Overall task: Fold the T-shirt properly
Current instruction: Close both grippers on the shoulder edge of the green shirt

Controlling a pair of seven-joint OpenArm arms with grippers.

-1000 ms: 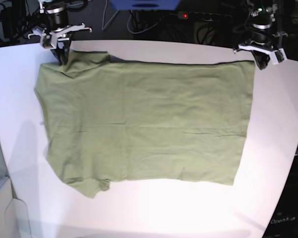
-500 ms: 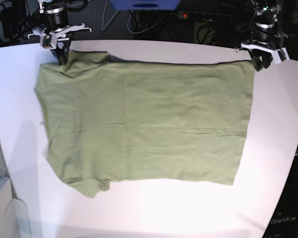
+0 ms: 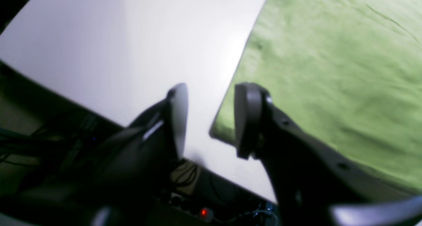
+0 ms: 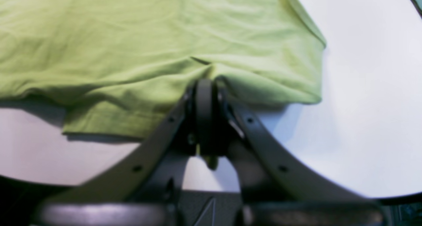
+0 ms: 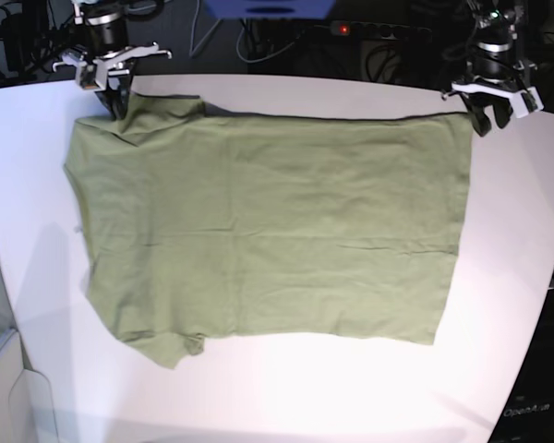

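The sage green T-shirt [image 5: 268, 221] lies spread flat on the white table [image 5: 503, 277], sleeves toward the left. My right gripper [image 5: 115, 100] is at the shirt's far left corner, by the sleeve. In the right wrist view it [image 4: 204, 97] is shut on a pinched fold of the T-shirt [image 4: 132, 38]. My left gripper [image 5: 490, 115] hovers at the far right corner. In the left wrist view it [image 3: 211, 120] stands open, with the T-shirt [image 3: 329, 71] corner lying on the table below the gap, free of both fingers.
The table's rear edge runs just behind both grippers, with dark cables and a power strip with a red light [image 5: 343, 29] beyond it. A blue object [image 5: 268, 7] sits at the top middle. A pale grey surface [image 5: 0, 388] adjoins the table at bottom left.
My left gripper has opened beside the shirt's far right corner and shifted slightly to the right. The right gripper and the shirt have stayed put.
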